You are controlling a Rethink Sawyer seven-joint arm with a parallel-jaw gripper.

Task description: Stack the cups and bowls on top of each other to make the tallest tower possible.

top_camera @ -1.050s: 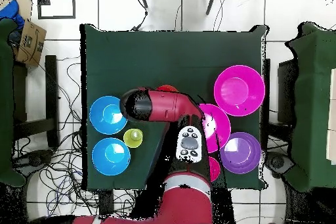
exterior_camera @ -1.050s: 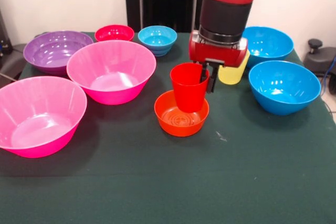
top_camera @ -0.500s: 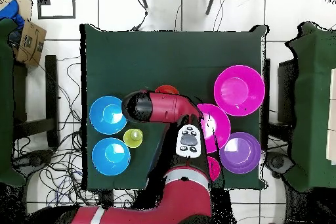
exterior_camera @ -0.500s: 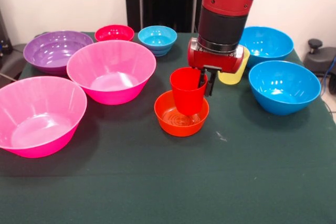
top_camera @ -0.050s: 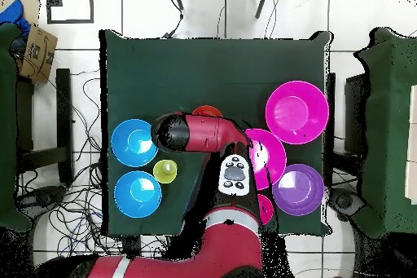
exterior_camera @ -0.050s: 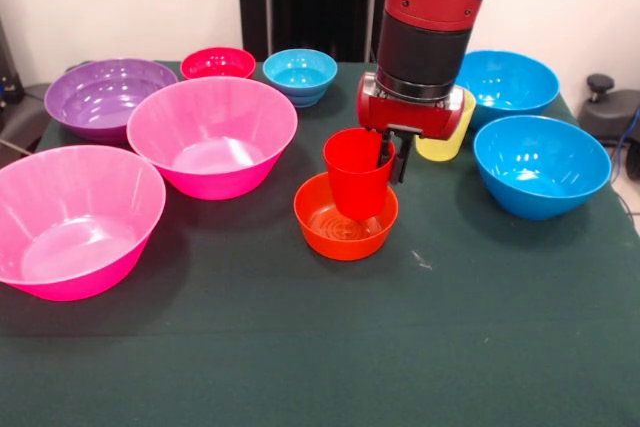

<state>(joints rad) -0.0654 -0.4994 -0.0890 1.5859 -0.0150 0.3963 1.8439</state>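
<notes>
My gripper (exterior_camera @ -0.050s: 394,159) is shut on the right rim of the red cup (exterior_camera @ -0.050s: 357,175), one finger inside the cup and one outside. The cup is upright, its base down inside the small orange bowl (exterior_camera @ -0.050s: 345,232) at the table's middle. I cannot tell whether the base touches the bowl. The yellow cup (exterior_camera @ -0.050s: 446,142) stands just behind the gripper, partly hidden. In the overhead view the arm (top_camera @ -0.050s: 204,132) hides the red cup; only a sliver of the orange bowl (top_camera @ -0.050s: 207,112) shows, with the yellow cup (top_camera @ -0.050s: 165,170) beside the arm.
Two large blue bowls (exterior_camera @ -0.050s: 541,167) (exterior_camera @ -0.050s: 508,82) sit on the right. Two large pink bowls (exterior_camera @ -0.050s: 212,135) (exterior_camera @ -0.050s: 75,219) and a purple bowl (exterior_camera @ -0.050s: 108,97) fill the left. A small red bowl (exterior_camera @ -0.050s: 218,62) and a small light-blue bowl (exterior_camera @ -0.050s: 300,75) sit at the back.
Over the last second the gripper came down a little with the red cup, sinking it deeper into the orange bowl. Nothing has moved in the last half second.
</notes>
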